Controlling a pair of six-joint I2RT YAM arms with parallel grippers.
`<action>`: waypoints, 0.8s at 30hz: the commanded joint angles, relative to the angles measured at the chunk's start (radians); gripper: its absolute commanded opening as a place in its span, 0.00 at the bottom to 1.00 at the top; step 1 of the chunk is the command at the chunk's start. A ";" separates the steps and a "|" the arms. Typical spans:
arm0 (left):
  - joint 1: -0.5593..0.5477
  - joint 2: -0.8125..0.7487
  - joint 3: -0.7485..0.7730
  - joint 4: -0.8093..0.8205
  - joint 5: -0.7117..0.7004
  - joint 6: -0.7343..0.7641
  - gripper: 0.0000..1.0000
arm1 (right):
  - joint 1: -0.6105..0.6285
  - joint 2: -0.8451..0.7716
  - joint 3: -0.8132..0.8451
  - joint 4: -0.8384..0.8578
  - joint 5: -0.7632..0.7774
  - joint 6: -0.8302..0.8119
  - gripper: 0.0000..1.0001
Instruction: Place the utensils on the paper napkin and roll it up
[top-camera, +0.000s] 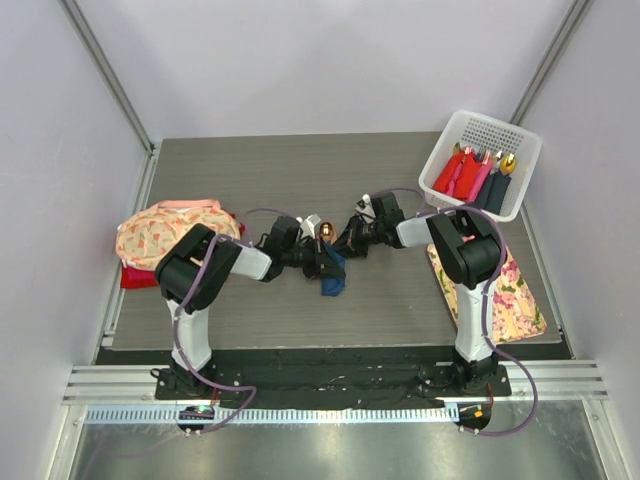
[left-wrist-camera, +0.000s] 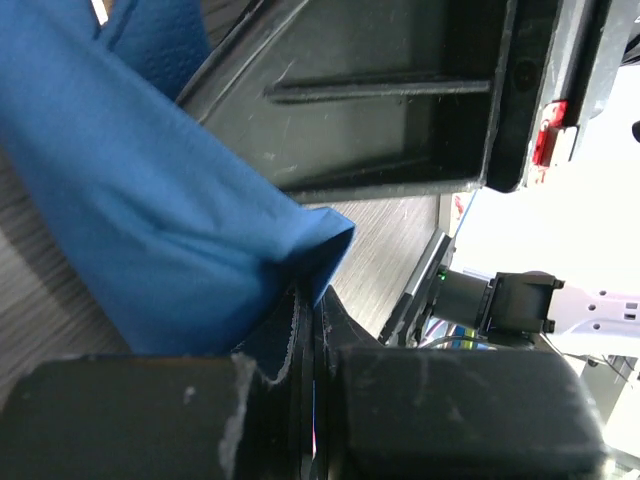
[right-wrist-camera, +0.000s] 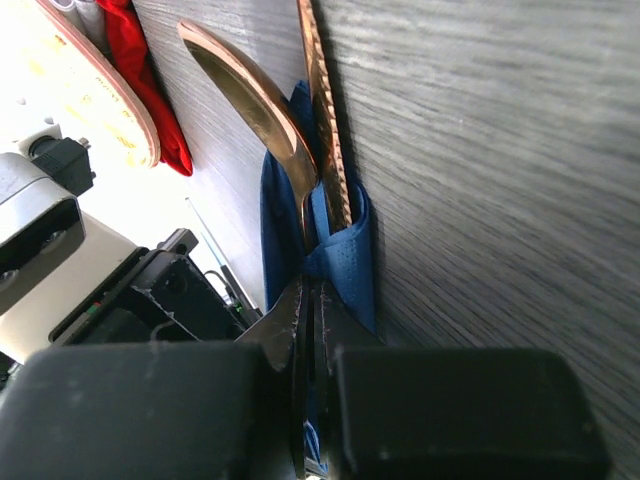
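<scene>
The dark blue paper napkin (top-camera: 333, 273) lies rolled at the middle of the table, with the copper utensils (top-camera: 325, 231) poking out of its far end. My left gripper (top-camera: 318, 258) is shut on a fold of the napkin (left-wrist-camera: 150, 230). My right gripper (top-camera: 347, 247) is shut on the napkin's edge (right-wrist-camera: 345, 250) where it wraps the utensils. In the right wrist view a copper spoon (right-wrist-camera: 250, 100) and a second slim copper piece (right-wrist-camera: 322, 110) stick out of the blue wrap. The two grippers meet over the roll.
A white basket (top-camera: 520, 160) at the back right holds red, pink and dark rolls with gold tips. A floral cloth (top-camera: 505, 295) lies at the right, beside the right arm. Floral cloths over a red one (top-camera: 165, 225) are piled at the left.
</scene>
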 joint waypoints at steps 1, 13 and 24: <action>-0.021 0.023 0.029 0.115 0.020 -0.008 0.00 | 0.016 0.042 -0.022 -0.102 0.161 -0.072 0.01; 0.001 0.112 -0.002 0.095 -0.006 0.003 0.02 | 0.014 0.031 -0.004 -0.145 0.159 -0.109 0.01; 0.022 0.146 -0.017 0.046 -0.017 0.029 0.03 | -0.046 -0.061 0.194 -0.481 0.214 -0.295 0.14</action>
